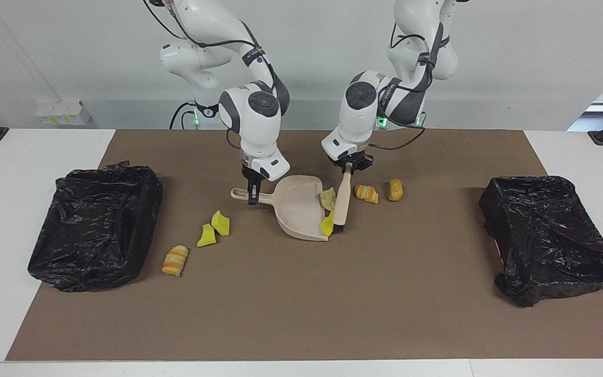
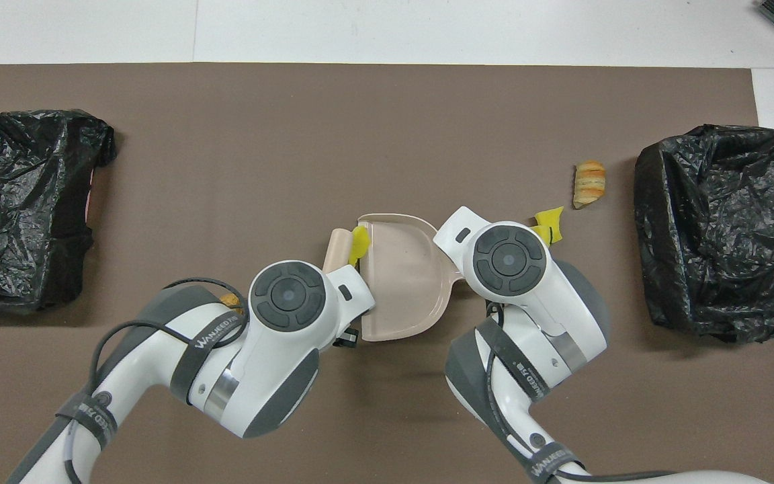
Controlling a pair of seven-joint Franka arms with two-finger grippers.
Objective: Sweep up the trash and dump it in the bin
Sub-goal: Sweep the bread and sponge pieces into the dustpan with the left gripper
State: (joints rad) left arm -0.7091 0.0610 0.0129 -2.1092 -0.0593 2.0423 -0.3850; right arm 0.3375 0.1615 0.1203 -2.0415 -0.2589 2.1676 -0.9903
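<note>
At the frame's centre, a dustpan [image 1: 300, 209] is held by its handle in the pinching right gripper [image 1: 252, 196], while a brush [image 1: 341, 204], pinched by the left gripper [image 1: 349, 166], is pressed against yellow trash [image 1: 327, 225] at the pan's mouth.

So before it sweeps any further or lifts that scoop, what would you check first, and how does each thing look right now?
1. Right end effector shut on the dustpan handle: ok.
2. Left end effector shut on the brush handle: ok.
3. Brush at the dustpan's open edge: ok.
4. Yellow sponge piece fully inside the pan: not ok, it sits at the lip. The pale bread bit beside it: cannot tell.
5. All trash gathered: not ok. Two brown bread bits lie toward the left arm's end; two yellow sponge pieces and a striped bread bit toward the right arm's.
6. Both black-lined bins open on top: ok.
</note>
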